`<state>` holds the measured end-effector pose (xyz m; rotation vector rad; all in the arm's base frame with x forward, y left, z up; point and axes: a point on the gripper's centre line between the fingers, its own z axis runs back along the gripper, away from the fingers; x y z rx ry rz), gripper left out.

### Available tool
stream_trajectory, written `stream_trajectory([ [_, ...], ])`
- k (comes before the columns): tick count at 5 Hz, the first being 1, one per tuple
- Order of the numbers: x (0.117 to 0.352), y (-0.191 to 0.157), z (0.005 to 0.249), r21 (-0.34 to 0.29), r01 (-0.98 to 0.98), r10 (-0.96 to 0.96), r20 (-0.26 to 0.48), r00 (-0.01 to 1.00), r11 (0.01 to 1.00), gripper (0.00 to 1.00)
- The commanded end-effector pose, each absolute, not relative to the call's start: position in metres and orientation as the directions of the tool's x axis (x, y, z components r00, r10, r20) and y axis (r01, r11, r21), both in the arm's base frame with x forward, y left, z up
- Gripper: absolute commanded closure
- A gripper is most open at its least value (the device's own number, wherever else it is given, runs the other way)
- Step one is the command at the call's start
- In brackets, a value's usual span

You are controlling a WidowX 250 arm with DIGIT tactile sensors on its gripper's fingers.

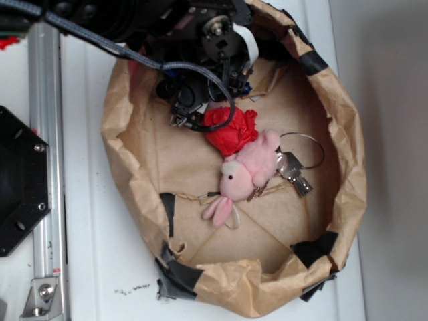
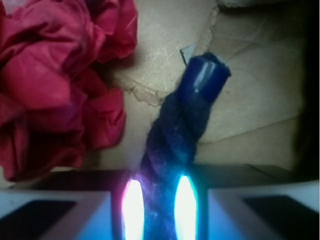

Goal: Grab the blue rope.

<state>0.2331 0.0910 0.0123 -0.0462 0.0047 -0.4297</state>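
Between gripper [image 2: 159,210] fingers: blue rope [image 2: 175,140], jaws closed on it; no readable text.

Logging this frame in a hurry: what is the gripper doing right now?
Gripper: closed on the blue rope, which runs between its fingers with the bright blue end sticking out ahead.

Navy blue rope [image 2: 172,145] w/ brighter blue tip; red crumpled cloth [image 2: 55,85]; pink plush [image 1: 244,170]; brown paper [image 1: 200,144].
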Motion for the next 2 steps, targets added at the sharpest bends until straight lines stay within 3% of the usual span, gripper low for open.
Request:
stream_trajectory([
  [1,0.229,0.08,0.08,0.085,0.308,-0.317,0.132,0.939,0.947,1.0],
  [2,0.234,0.062,0.131,0.073,0.19,-0.2,0.185,0.962,0.979,1.0],
])
